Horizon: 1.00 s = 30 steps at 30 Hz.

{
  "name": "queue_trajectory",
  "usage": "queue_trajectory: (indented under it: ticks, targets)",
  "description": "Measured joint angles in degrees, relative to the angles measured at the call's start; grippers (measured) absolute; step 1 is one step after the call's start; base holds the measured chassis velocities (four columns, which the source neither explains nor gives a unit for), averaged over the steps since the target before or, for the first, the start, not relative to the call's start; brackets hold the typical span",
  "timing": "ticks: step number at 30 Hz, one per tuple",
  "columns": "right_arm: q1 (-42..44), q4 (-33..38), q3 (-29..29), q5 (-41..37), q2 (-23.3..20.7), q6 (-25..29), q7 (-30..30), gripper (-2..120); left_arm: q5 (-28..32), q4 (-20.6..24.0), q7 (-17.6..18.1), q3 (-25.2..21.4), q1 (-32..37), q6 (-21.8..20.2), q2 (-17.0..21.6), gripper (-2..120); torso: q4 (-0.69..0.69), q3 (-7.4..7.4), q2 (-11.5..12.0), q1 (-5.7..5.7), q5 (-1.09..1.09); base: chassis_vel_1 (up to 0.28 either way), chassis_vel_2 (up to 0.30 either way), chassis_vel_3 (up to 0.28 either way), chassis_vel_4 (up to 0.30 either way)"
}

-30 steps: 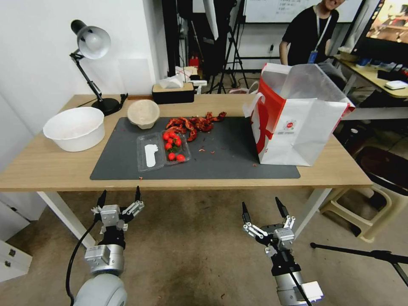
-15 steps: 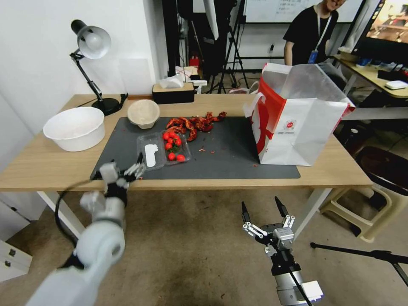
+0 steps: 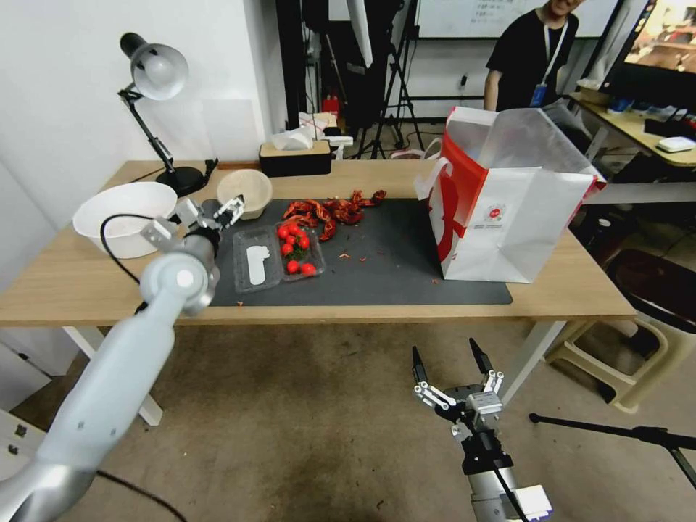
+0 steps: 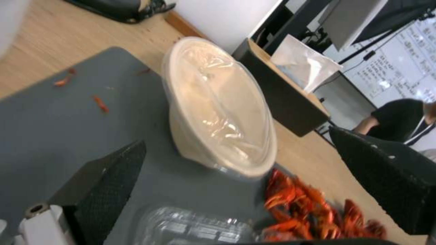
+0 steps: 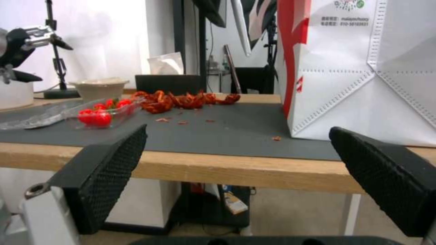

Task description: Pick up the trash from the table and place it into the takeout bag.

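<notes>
The pulp bowl (image 3: 246, 192) sits at the back left corner of the dark mat (image 3: 391, 268), upright, with a clear film over its mouth in the left wrist view (image 4: 218, 105). The left gripper (image 3: 209, 212) hangs just in front of and beside it, over the mat's left part, jaws released and spread, gripping nothing; in the left wrist view the bowl lies between and beyond the two black pads (image 4: 113, 170).

Just beside the bowl, toward the middle of the mat's back edge, lies a heap of red shells (image 3: 333, 210), with small red crumbs scattered near it. In front of bowl and heap lies an open clear plastic tray (image 3: 279, 257) holding small red tomatoes (image 3: 296, 246) in one half and a white piece in the other.

The takeout bag (image 3: 507, 217) stands upright on the right end of the mat, near the right edge of the surface (image 3: 87, 283), mouth open, well apart from the bowl.

Off the mat, near the left edge of the surface, stands a large white bowl (image 3: 127, 217). Behind it, at the back left corner, stands a desk lamp (image 3: 156, 109), and a black tissue box (image 3: 295, 156) rests along the back edge.

The right gripper (image 3: 447, 357) hangs low in front of the surface's front edge, just above the tabletop's height, jaws released and wide apart, empty.
</notes>
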State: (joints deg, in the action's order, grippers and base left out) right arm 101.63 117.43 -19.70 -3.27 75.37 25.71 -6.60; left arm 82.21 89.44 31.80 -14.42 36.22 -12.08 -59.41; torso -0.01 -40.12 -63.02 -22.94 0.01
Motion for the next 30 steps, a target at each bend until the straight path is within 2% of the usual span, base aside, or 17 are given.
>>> queue_trajectory:
  ticks: [8, 9, 12, 16, 23, 25, 27, 28, 30]
  targets:
    - [-0.32, -0.15, -0.08, 0.00, 0.03, -0.34, -0.08, 100, 4.86, -7.48, 0.42, 0.22, -5.41, -3.37, -2.95, 100, 0.01, 0.01, 0.00, 0.02, 0.01, 0.000, 0.000, 0.000, 0.000]
    - [-0.32, -0.15, -0.08, 0.00, 0.03, -0.34, -0.08, 100, 4.86, -7.48, 0.42, 0.22, -5.41, -3.37, -2.95, 100, 0.01, 0.01, 0.00, 0.02, 0.01, 0.000, 0.000, 0.000, 0.000]
    - [-0.24, 0.10, -0.23, 0.00, 0.04, -0.45, -0.15, 100, 4.91, -11.57, 0.45, 0.57, -8.13, -4.09, -4.29, 100, 0.01, 0.01, 0.00, 0.01, 0.00, 0.000, 0.000, 0.000, 0.000]
    - [-0.01, 0.13, -0.70, 0.00, 0.03, -0.46, -0.25, 100, 4.74, -14.75, 0.56, 1.08, -9.96, -4.58, -5.40, 100, 0.00, 0.01, 0.00, 0.02, -0.01, 0.000, 0.000, 0.000, 0.000]
    - [0.12, 0.18, -0.87, 0.00, 0.08, -0.45, -0.30, 100, 4.70, -16.64, 0.95, 1.22, -10.66, -5.26, -6.12, 100, 0.01, 0.01, 0.00, 0.02, -0.01, 0.000, 0.000, 0.000, 0.000]
    - [0.12, 0.17, -0.90, 0.00, 0.11, -0.41, -0.31, 100, 4.69, -17.05, 1.06, 1.25, -10.75, -5.31, -6.30, 98, 0.01, 0.01, 0.00, 0.02, -0.02, 0.000, 0.000, 0.000, 0.000]
    - [0.13, 0.17, -0.90, 0.00, 0.24, -0.34, -0.32, 100, 4.76, -17.48, 1.19, 1.26, -11.00, -5.22, -6.48, 89, 0.00, 0.01, -0.01, 0.02, -0.01, 0.000, 0.000, 0.000, 0.000]
    - [0.13, 0.17, -0.90, 0.00, 0.24, -0.34, -0.32, 100, 4.76, -17.48, 1.19, 1.26, -11.00, -5.22, -6.48, 89, 0.00, 0.01, -0.01, 0.02, -0.01, 0.000, 0.000, 0.000, 0.000]
    - [0.19, 0.17, -0.89, 0.09, 0.39, -0.24, -0.32, 100, 5.23, -17.51, 1.20, 1.29, -11.19, -4.78, -6.48, 77, 0.01, 0.01, -0.01, 0.02, -0.01, 0.000, 0.000, 0.000, 0.000]
